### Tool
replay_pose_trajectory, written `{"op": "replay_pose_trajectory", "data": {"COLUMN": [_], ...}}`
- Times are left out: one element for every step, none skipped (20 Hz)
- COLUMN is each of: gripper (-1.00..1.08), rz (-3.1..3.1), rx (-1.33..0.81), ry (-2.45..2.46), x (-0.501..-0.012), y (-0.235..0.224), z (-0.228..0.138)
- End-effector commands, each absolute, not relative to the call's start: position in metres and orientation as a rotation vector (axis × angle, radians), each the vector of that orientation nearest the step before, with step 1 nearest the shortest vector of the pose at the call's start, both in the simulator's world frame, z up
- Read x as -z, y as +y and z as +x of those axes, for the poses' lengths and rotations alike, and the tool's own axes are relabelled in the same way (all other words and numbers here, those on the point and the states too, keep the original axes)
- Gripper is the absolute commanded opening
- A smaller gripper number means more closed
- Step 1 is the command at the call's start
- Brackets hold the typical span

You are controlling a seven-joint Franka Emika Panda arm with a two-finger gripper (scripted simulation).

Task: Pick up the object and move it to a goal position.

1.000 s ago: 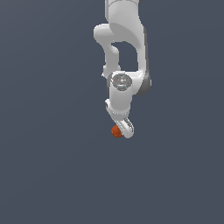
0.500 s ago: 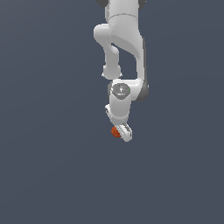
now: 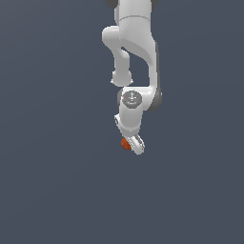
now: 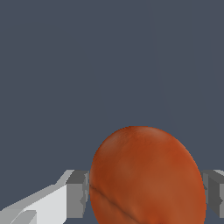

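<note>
The object is a small roundish orange-red ball, seen in the exterior view at the tip of the white arm. In the wrist view the ball looms large and sits between two grey fingertips, one on each side and touching it. My gripper is shut on the ball, with most of the ball hidden behind the white hand in the exterior view.
The white Panda arm comes down from the exterior view's top. Around it lies a plain dark grey-blue surface with no other objects in sight.
The arm has dropped slightly straight down, while the ball has stayed nearly in place. The gripper has only just closed on it.
</note>
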State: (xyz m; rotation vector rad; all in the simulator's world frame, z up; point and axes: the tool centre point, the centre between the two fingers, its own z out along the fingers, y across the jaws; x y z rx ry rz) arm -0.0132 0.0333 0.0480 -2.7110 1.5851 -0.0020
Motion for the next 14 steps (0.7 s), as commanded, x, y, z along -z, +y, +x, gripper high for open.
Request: {"op": "replay_pose_trajectory", "data": {"gripper": [-1.00, -1.00, -1.00, -1.00, -1.00, -1.00, -1.00, -1.00, -1.00, -1.00, -1.00, -1.00, -1.00, -1.00], "rz": [-2.712, -2.711, -2.711, -2.711, -2.711, -2.711, -2.711, -2.711, -2.711, -2.711, -2.711, -2.711, -2.711, -2.711], "rx": [0.000, 0.002, 0.002, 0.002, 0.002, 0.002, 0.002, 0.002, 0.002, 0.001, 0.001, 0.001, 0.001, 0.001], "ry": [1.587, 1.585, 1.585, 1.585, 1.585, 1.585, 1.585, 1.585, 1.585, 1.585, 1.585, 1.585, 1.585, 1.585], "x": [-0.047, -0.048, -0.048, -0.049, -0.050, -0.051, -0.053, -0.055, -0.058, -0.061, -0.064, -0.068, -0.072, -0.077], "y": [0.033, 0.033, 0.033, 0.033, 0.034, 0.034, 0.034, 0.035, 0.035, 0.035, 0.036, 0.037, 0.037, 0.038], "z": [-0.014, -0.013, -0.013, -0.014, -0.014, -0.015, -0.016, -0.017, -0.019, -0.020, -0.022, -0.025, -0.027, -0.030]}}
